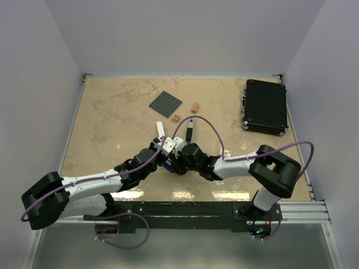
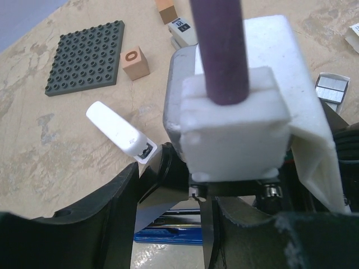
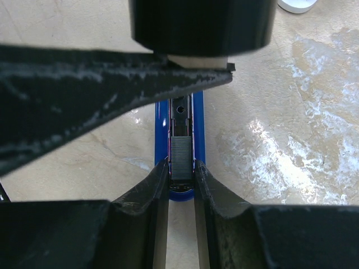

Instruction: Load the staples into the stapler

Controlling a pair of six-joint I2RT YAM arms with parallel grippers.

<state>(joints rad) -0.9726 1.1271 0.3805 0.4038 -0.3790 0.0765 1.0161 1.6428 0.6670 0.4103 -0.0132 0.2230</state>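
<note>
Bright light from above leaves shiny white patches on the table (image 3: 291,145) (close-up dark parts look blurry).

The setting is a robotics lab test cell, not a home or an office. Two robot arms, the left arm (image 1: 90,185) and the right arm (image 1: 241,162), are bolted to a black mounting plate (image 1: 185,216) on a metal rail (image 1: 303,210) at the near edge of a beige, stone-patterned table (image 1: 112,117). Plain pale walls (image 1: 185,33) box the table in on three sides. Purple cables (image 2: 219,50) loop over the arms. Loose practice props lie on the table: a grey studded baseplate (image 1: 166,103), small orange blocks (image 1: 194,107) and a black hard case (image 1: 265,106).
</note>
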